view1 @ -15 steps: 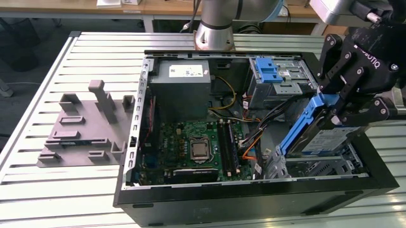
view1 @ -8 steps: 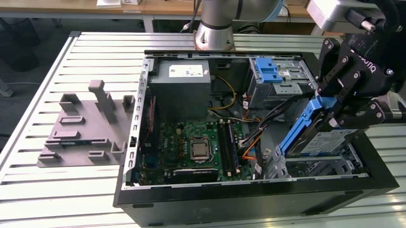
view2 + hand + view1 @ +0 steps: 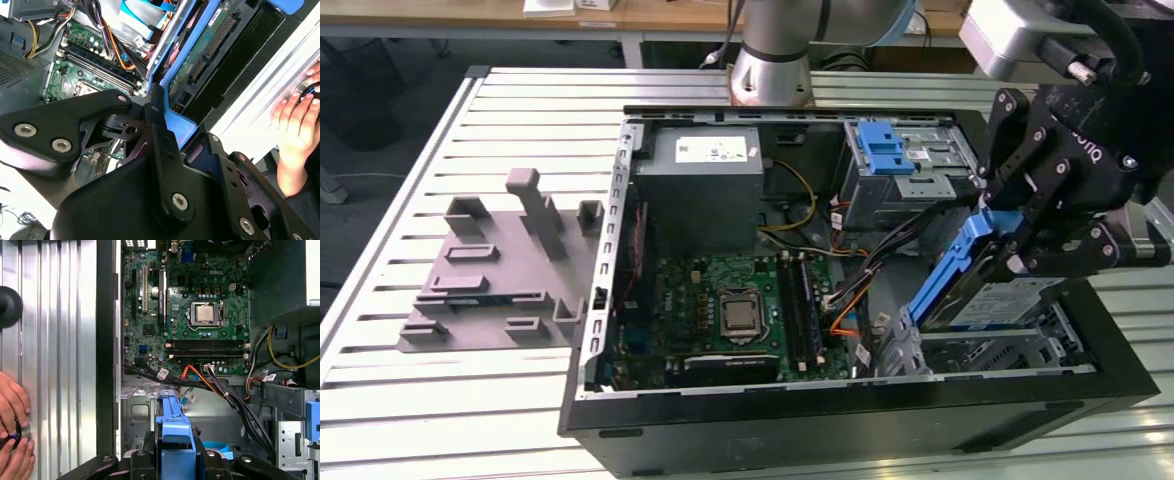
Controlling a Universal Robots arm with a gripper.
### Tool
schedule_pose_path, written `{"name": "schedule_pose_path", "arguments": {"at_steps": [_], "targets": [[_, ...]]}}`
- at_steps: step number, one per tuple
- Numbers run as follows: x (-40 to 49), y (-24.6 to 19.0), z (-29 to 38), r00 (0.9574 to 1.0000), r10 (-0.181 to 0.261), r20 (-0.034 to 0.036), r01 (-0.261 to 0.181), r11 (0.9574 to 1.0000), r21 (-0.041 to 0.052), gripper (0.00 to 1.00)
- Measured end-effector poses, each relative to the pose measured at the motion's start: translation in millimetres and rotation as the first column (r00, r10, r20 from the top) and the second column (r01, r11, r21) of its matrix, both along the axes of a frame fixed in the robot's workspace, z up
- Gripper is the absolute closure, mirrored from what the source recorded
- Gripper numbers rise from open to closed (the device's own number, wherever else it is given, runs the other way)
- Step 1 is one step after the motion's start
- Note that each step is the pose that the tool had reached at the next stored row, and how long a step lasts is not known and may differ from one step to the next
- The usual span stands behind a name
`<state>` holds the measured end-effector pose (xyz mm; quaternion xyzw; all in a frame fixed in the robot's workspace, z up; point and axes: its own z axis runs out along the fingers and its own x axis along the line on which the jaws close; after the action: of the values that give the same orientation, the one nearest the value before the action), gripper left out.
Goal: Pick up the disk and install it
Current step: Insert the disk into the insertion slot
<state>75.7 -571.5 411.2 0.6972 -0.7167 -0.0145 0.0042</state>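
The black gripper (image 3: 1014,262) is clamped on the flat silver hard drive in its blue plastic rail frame, the disk (image 3: 958,282), and it holds the drive tilted, one end down in the metal drive cage (image 3: 1001,345) at the front corner of the open black computer case (image 3: 854,420), the other end up in the air. In the second wrist view the black fingers (image 3: 160,135) pinch the blue frame (image 3: 180,127), with the drive's green circuit side (image 3: 200,50) running away from them. In the first wrist view the blue frame (image 3: 175,427) sits squarely between the gripper's black links. Beyond it lies the green motherboard (image 3: 720,310) with its bare silver processor (image 3: 739,316), and orange and black cables (image 3: 847,305) pass near the drive. Further back, a grey metal power supply box (image 3: 707,180) and a blue plastic latch (image 3: 887,148) on another bay. On the ribbed metal worktop (image 3: 507,390), towards the exterior view's left, a grey moulded fixture (image 3: 500,270) stands well apart. A person's hand (image 3: 12,432) rests on the worktop beside the case.
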Motion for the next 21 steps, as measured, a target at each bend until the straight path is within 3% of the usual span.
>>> {"name": "schedule_pose_path", "arguments": {"at_steps": [21], "targets": [[0.0,0.0,-20.9,1.0000,0.000,0.0000,0.000,1.0000,-0.0006,0.64]]}}
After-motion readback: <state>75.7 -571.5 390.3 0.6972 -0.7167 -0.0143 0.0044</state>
